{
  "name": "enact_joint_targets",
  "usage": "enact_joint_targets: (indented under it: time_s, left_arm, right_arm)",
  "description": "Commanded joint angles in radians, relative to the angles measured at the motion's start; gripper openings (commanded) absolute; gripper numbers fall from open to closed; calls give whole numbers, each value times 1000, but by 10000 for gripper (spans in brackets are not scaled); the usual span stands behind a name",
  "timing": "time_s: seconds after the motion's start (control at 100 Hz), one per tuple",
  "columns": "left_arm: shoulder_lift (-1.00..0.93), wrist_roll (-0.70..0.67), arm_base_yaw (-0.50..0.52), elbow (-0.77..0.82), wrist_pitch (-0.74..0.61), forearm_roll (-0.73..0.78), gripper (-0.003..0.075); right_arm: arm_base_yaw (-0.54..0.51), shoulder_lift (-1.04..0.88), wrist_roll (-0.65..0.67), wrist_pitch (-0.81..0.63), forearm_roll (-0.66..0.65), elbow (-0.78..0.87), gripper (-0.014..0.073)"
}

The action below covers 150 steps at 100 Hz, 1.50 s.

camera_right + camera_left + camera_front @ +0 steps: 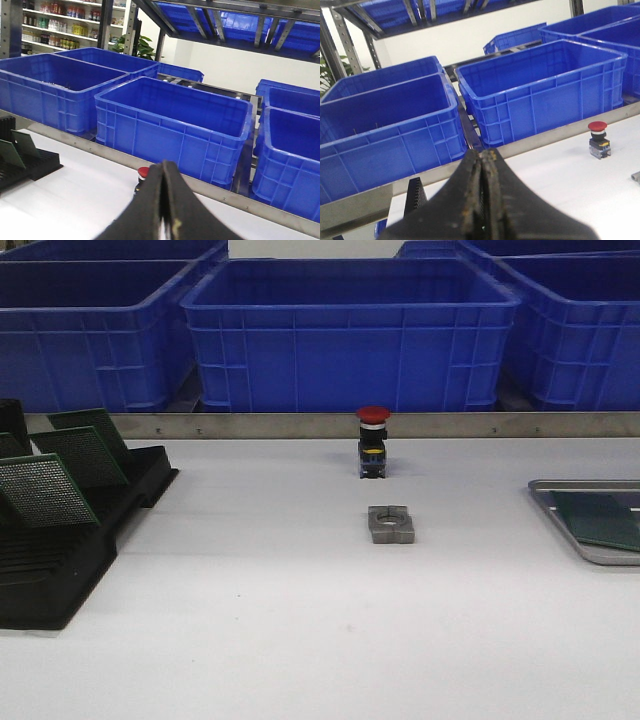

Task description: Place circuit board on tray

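Partly cropped: tray point(590, 555) (circuit board point(598, 520) inside)

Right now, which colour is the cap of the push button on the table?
Red; the push button shows it best in the front view.

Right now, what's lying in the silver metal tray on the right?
One green circuit board lies flat in the shallow silver-grey metal tray. The front view's edge cuts off the tray's right part, so anything there is unseen.
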Motion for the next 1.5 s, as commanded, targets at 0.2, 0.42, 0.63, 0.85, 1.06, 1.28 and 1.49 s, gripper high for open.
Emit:
enact_joint_targets:
  time_s: [0.2, 0.42, 0.63, 0.85, 1.06, 1.28, 1.49]
  left_arm:
    - [2, -9, 6, -24, 5, -29, -20]
    - [2, -9, 6, -24, 5, -29, -20]
    - [2, -9, 6, -24, 5, -29, -20]
    - [2, -9, 6, 0, -29, -31, -20]
    - [2, -9, 6, 43, -111, -118, -20]
    - [-12, -960, 37, 43, -65, 766, -20]
    - [-36, -1583, 51, 82, 35, 1320, -20]
  right_arm:
    - [-7, 12, -8, -7, 29, -22, -61]
    - [-7, 12, -8, -7, 29, -22, -61]
    - [-7, 12, -8, -7, 29, -22, -61]
    - [-7, 12, -8, -7, 29, -22, -61]
    - [-7, 12, -8, -7, 30, -22, -61]
    - [-7, 12, -8, -7, 30, -22, -61]
    - [-7, 12, -8, -7, 30, -22, -61]
